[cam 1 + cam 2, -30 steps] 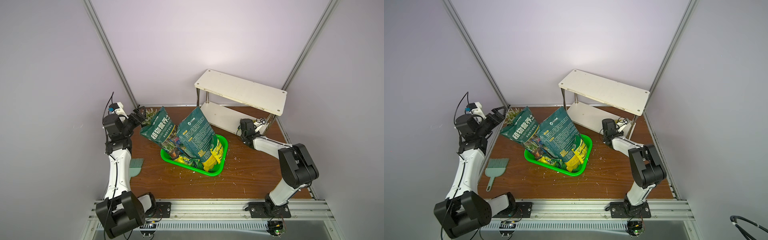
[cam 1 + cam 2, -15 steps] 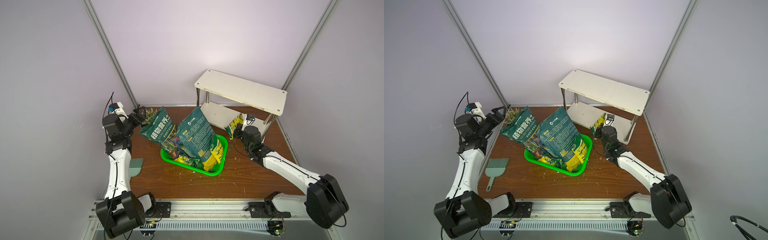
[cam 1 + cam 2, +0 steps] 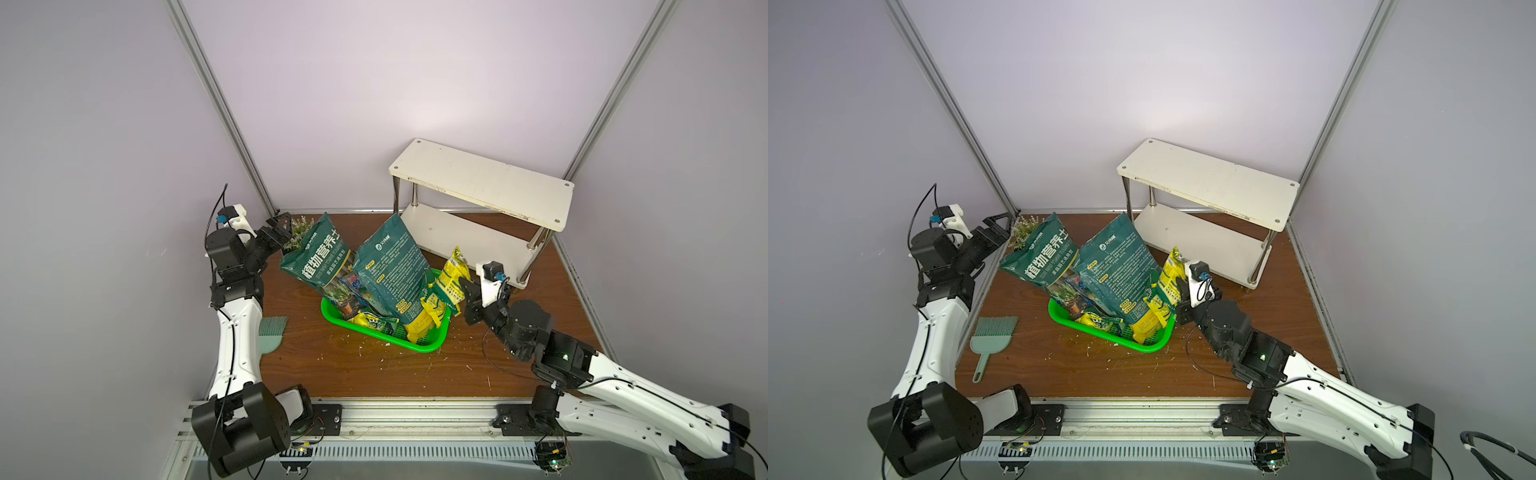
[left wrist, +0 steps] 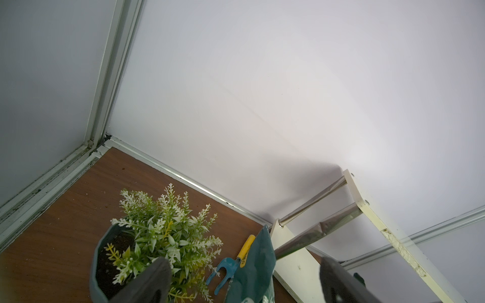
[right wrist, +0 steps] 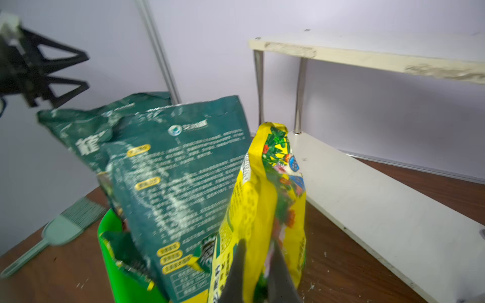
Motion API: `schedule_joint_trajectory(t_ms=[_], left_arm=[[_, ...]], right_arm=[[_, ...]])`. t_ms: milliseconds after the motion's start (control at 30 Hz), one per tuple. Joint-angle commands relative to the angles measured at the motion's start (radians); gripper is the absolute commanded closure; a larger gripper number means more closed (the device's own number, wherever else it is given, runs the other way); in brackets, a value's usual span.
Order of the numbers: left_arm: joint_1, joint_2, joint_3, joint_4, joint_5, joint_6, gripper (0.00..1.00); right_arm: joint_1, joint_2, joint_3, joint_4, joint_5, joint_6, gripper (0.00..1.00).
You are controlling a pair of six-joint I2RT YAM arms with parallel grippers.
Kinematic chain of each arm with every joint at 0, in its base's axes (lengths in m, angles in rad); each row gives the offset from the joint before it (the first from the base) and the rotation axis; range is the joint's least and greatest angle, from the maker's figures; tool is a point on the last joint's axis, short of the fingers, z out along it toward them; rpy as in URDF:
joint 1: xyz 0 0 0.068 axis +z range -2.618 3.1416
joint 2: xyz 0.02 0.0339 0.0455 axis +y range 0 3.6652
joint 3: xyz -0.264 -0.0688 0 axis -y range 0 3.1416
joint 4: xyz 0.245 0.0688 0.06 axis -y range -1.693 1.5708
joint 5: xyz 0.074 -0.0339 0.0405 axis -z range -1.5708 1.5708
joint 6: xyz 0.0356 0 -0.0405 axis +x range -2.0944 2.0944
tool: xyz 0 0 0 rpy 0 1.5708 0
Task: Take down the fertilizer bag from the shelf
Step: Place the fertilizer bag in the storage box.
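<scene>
Lilac panel walls box in a brown worktop (image 3: 374,374). My right gripper (image 5: 258,245) is clamped on one edge of the yellow fertilizer bag (image 5: 265,183). Its jaws are pinched nearly together over the film, and the bag stands roughly upright in the grip.

Both boards of the shelf (image 3: 478,183), in the back right corner, are bare, so the bag is clear of it. The bag hangs between the front edge of the lower board and the green basket (image 3: 428,347) at mid-worktop, just beside the tall dark green bag (image 3: 390,262) leaning there. Whether the two bags touch I cannot tell.

I judge the take-down nearly done, with only the set-down left. I would choose a spot first, either bare wood to the right of the basket or the basket's right end. Then I would lower slowly and release only once the bag's base is bearing weight, because such a narrow pinch may let it swing or flop.

My left gripper (image 3: 279,227) hangs wide open and empty near the back left corner, over a potted plant (image 4: 157,230).
</scene>
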Motion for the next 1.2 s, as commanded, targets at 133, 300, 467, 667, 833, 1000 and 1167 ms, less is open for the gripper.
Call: schedule_joint_trajectory(t_ms=[133, 300, 467, 667, 833, 1000, 1167], left_arm=[[0.017, -0.012, -0.008, 0.023, 0.009, 0.017, 0.08], [0.018, -0.016, -0.009, 0.023, 0.008, 0.017, 0.07], [0.020, -0.016, -0.009, 0.024, 0.008, 0.016, 0.07], [0.020, -0.017, -0.010, 0.023, 0.008, 0.018, 0.07], [0.019, -0.015, -0.011, 0.023, 0.011, 0.016, 0.07], [0.020, -0.015, -0.010, 0.022, 0.012, 0.016, 0.07], [0.019, -0.016, -0.010, 0.022, 0.013, 0.018, 0.07]], right_arm=[[0.315, 0.104, 0.107, -0.085, 0.314, 0.000, 1.00], [0.370, 0.167, 0.111, -0.088, 0.445, 0.042, 1.00], [0.370, 0.181, 0.082, -0.025, 0.480, 0.018, 1.00], [0.369, 0.225, 0.086, -0.048, 0.529, 0.090, 1.00], [0.369, 0.326, 0.141, -0.107, 0.558, 0.149, 1.00], [0.368, 0.458, 0.229, -0.199, 0.611, 0.237, 1.00], [0.363, 0.632, 0.327, -0.189, 0.581, 0.240, 1.00]])
